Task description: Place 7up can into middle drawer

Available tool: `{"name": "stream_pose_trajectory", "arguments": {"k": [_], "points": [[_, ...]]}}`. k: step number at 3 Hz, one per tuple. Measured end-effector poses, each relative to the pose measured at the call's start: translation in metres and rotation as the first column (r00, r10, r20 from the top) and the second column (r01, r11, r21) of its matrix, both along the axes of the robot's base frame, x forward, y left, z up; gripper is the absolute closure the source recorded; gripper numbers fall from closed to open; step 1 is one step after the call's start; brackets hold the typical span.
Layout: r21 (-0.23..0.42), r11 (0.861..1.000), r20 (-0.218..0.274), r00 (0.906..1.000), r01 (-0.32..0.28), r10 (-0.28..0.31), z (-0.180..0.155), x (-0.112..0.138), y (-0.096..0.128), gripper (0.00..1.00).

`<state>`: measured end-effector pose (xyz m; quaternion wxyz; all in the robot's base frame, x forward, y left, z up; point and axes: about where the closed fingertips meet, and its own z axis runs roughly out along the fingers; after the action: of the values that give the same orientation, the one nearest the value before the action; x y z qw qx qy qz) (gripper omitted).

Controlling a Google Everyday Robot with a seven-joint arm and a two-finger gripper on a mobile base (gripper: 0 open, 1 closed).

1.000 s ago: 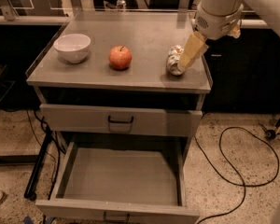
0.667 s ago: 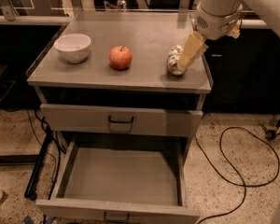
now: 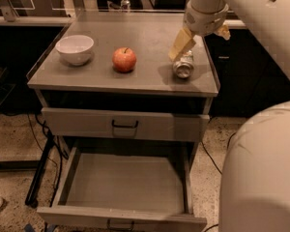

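Observation:
The 7up can [image 3: 184, 67] lies on its side on the grey cabinet top [image 3: 150, 37], near the right edge, with one end facing me. My gripper [image 3: 199, 41] hangs just above and behind the can, open and empty. One yellowish finger [image 3: 181, 44] points down toward the can's far side and does not grip it. The middle drawer [image 3: 125, 183] is pulled out below, wide and shallow, with nothing inside it. Its black handle [image 3: 120, 224] is at the front edge.
A red apple [image 3: 124, 59] and a white bowl [image 3: 75, 48] sit on the cabinet top to the left of the can. The upper drawer front [image 3: 124, 124] is closed. My own pale body [image 3: 261, 173] fills the lower right. Cables lie on the floor.
My gripper has moved left, so its finger now sits over the can's far side instead of to its right. The can, apple and bowl have not moved.

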<state>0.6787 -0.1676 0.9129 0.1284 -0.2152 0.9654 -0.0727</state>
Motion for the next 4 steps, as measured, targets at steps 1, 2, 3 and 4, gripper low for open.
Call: {"name": "stream_pose_trajectory", "arguments": {"k": [1, 2, 3, 4], "points": [[0.006, 1.0, 0.015, 0.9999, -0.001, 0.001, 0.001, 0.005, 0.001, 0.0], [0.006, 1.0, 0.015, 0.9999, -0.001, 0.001, 0.001, 0.005, 0.001, 0.0], [0.007, 1.0, -0.013, 0.9998, -0.012, 0.012, -0.031, 0.053, 0.038, 0.0], [0.019, 1.0, -0.012, 0.9998, -0.013, 0.013, -0.041, 0.061, 0.04, 0.0]]}}
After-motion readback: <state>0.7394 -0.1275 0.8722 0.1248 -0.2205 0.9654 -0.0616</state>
